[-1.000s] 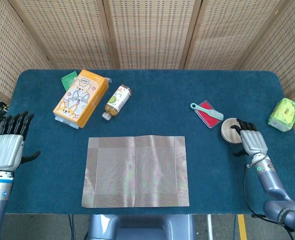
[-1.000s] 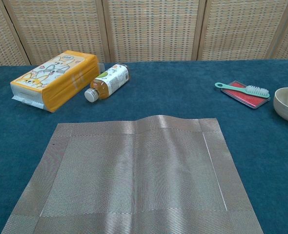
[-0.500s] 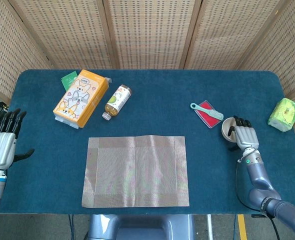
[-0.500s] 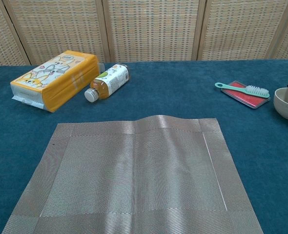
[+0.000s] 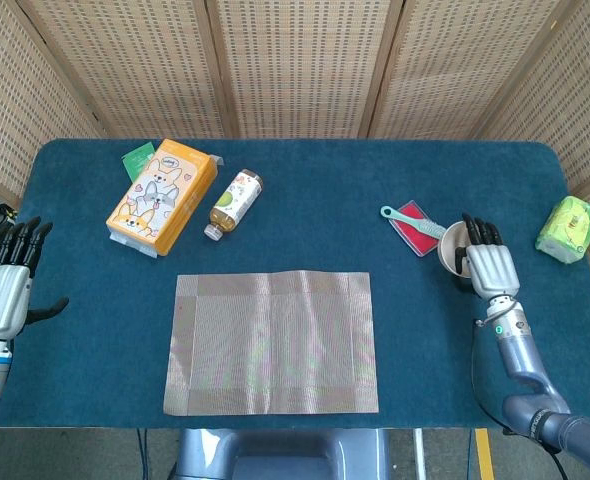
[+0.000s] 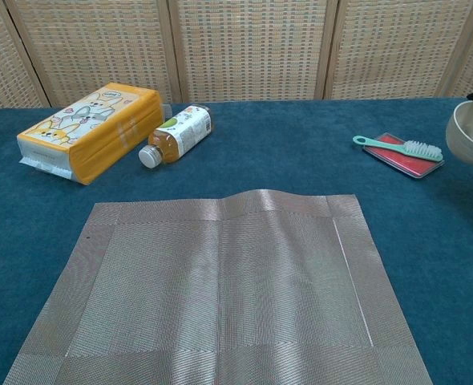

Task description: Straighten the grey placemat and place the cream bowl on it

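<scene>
The grey placemat (image 5: 272,342) lies flat near the table's front edge, roughly square to it, with a slight ripple along its far edge (image 6: 256,196). The cream bowl (image 5: 451,246) is at the right, held by my right hand (image 5: 488,264), whose fingers hook over its rim. In the chest view the bowl (image 6: 467,133) is off the table and tilted, at the frame's right edge. My left hand (image 5: 2,290) hovers open at the table's left edge, far from the mat, holding nothing.
An orange tissue pack (image 5: 162,196) and a lying bottle (image 5: 234,203) sit at the back left, beside a small green card (image 5: 138,159). A green brush on a red card (image 5: 413,224) lies just left of the bowl. A green packet (image 5: 569,229) sits at the far right edge.
My right hand has closed on the bowl and lifted it off the table, tilting it. The left hand drew back slightly toward the left edge. The placemat has not moved.
</scene>
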{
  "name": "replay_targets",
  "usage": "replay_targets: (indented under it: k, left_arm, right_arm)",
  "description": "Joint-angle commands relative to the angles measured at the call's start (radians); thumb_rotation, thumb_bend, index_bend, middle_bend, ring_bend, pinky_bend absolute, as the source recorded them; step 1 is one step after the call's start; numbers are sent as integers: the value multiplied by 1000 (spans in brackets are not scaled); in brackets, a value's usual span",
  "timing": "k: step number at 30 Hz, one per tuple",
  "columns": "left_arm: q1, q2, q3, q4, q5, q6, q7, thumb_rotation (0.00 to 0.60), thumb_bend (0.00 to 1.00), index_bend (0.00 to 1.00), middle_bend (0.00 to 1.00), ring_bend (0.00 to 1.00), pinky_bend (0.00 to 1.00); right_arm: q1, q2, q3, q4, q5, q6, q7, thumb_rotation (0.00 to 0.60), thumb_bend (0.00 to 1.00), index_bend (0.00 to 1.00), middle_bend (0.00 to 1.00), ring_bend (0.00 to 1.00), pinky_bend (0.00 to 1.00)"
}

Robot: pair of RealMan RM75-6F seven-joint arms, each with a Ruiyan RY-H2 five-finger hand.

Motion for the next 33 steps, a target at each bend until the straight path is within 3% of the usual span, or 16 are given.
replay_targets:
  k: [1, 8, 14, 21, 33]
  left_arm:
    - [2, 3, -1, 1, 2, -5, -6, 600, 0, 0, 0, 0, 0]
    - [3, 9, -2, 1, 6, -20, -16, 600, 0, 0, 0, 0, 0]
    - [4, 13, -5, 0, 4, -28, -21, 600, 0, 0, 0, 0, 0]
    - [1, 15, -12, 6, -11, -47, -29, 600, 0, 0, 0, 0, 0]
    - [-8, 18, -23, 17, -37, -78, -38, 600, 0, 0, 0, 0, 0]
  right_arm:
    - [8, 108, -31, -149, -135, 49, 24, 600, 471, 717, 0, 0, 0]
    - [118, 294, -88, -403, -372, -22, 27, 600, 467, 716, 0, 0, 0]
    - [230, 326, -81, -539, -441, -136, -34, 600, 466, 714, 0, 0, 0]
    - [366, 221, -43, -589, -373, -325, -169, 600, 466, 709, 0, 0, 0]
    - [492, 25, -24, -537, -172, -454, -413, 600, 467, 708, 0, 0, 0]
